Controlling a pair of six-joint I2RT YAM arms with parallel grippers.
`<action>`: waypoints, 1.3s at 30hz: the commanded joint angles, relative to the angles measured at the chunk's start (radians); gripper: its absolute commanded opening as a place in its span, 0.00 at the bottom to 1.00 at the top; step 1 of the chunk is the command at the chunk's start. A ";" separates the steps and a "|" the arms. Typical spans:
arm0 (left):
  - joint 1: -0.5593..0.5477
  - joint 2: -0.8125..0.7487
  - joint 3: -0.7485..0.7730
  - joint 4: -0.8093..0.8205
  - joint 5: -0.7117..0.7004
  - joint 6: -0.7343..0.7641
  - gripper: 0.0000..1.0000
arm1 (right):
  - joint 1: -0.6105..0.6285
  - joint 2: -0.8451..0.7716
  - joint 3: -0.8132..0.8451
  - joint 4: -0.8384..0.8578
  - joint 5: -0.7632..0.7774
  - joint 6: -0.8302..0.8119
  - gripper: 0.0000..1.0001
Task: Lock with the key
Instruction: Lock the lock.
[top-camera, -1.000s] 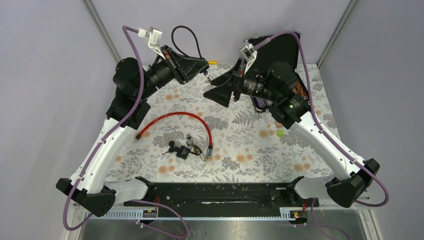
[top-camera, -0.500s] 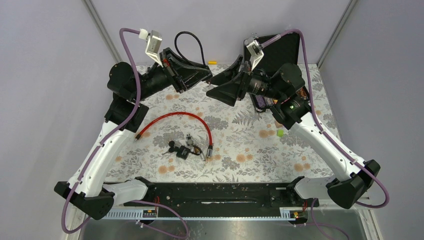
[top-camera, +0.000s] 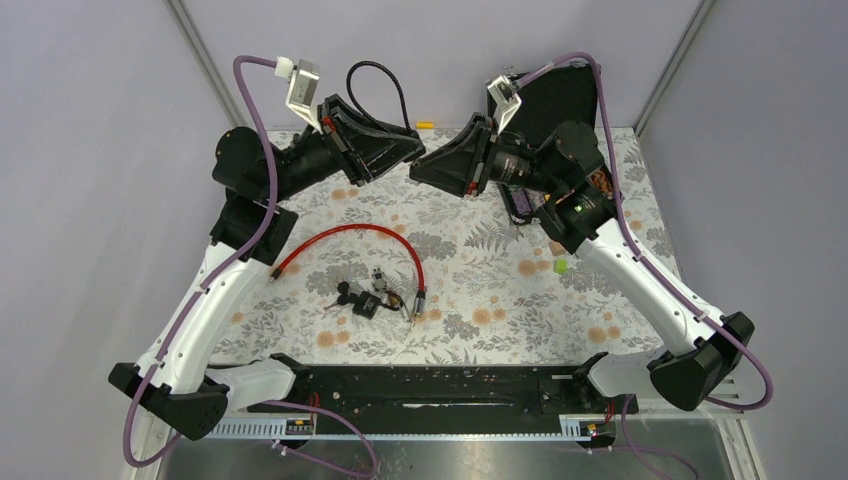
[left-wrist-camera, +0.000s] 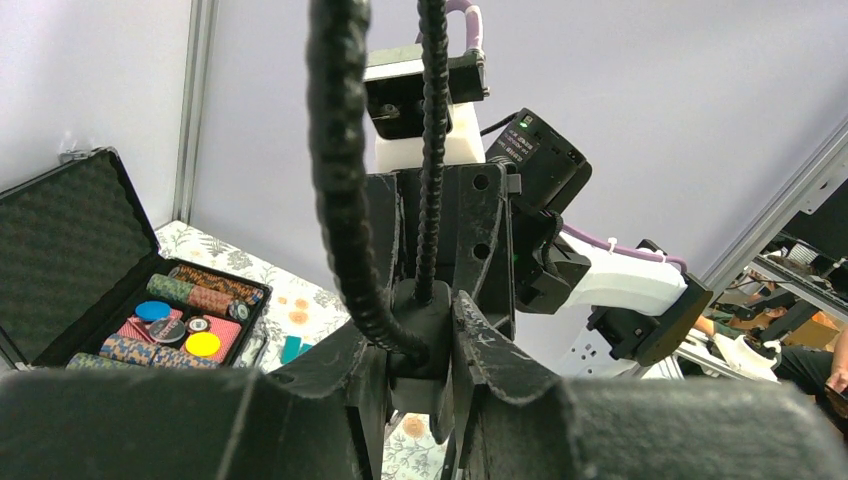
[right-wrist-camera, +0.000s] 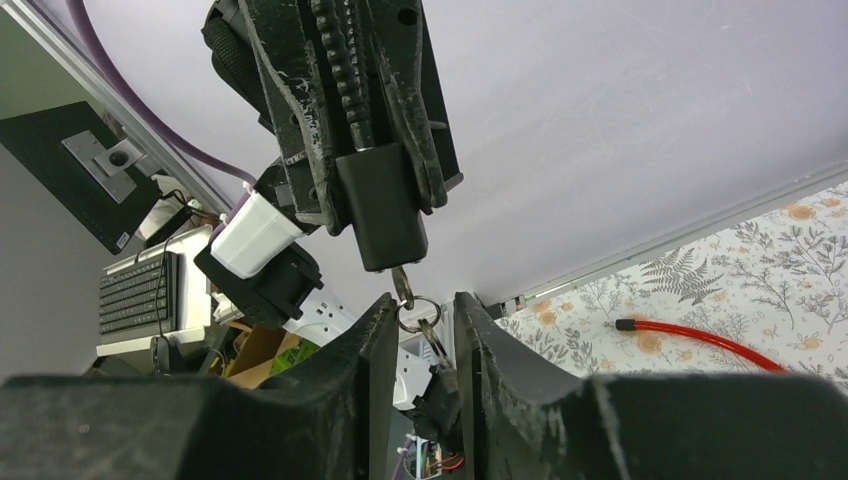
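Observation:
My left gripper is shut on the black lock body, held high over the back of the table. The lock's black cable loops up above it. Seen from the right wrist, the lock body hangs from the left fingers with the key stuck in its lower end. A key ring and a second key dangle below. My right gripper stands tip to tip with the left gripper. Its jaws are narrowed round the ring, with a gap still showing on one side.
A red cable lies on the floral cloth with a small pile of keys and parts beside it. An open black case of poker chips sits at the back right. A green cube lies near the right arm.
The right gripper moved left and up to meet the left gripper, and its jaws went from wide open to narrow round the key ring. The left arm lifted slightly.

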 joint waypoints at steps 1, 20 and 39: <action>-0.001 -0.032 -0.002 0.050 0.002 -0.005 0.00 | -0.005 0.002 0.033 0.060 0.019 0.023 0.39; 0.000 -0.020 0.026 -0.050 -0.046 0.040 0.00 | -0.007 0.036 0.070 -0.016 0.039 0.003 0.00; 0.071 -0.054 -0.001 -0.096 -0.106 0.111 0.00 | -0.053 0.075 0.083 -0.155 -0.327 0.021 0.00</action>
